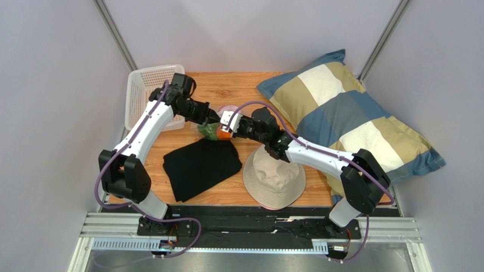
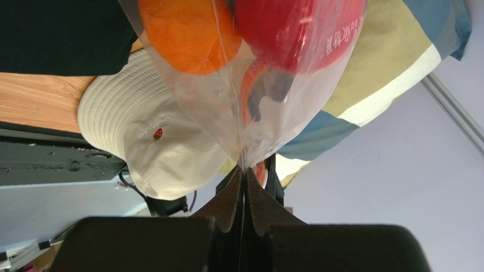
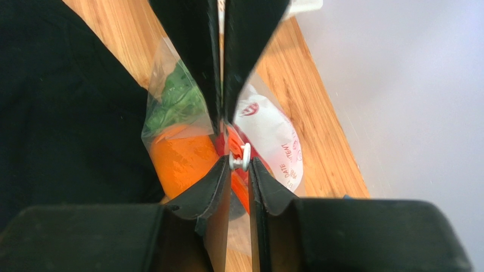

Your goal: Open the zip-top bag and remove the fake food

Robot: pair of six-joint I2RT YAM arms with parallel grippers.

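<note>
The zip-top bag hangs between my two grippers above the wooden table. It is clear plastic with an orange-red zip strip and a white label. Inside are an orange fruit, a red apple and green cabbage. The dark fruit does not show clearly. My left gripper is shut on a pinch of the bag's plastic. My right gripper is shut on the bag's white zip slider, facing the left gripper's fingers.
A white mesh basket stands at the back left. A black cloth lies under the bag toward the front. A beige bucket hat lies front centre. A large plaid pillow fills the right side.
</note>
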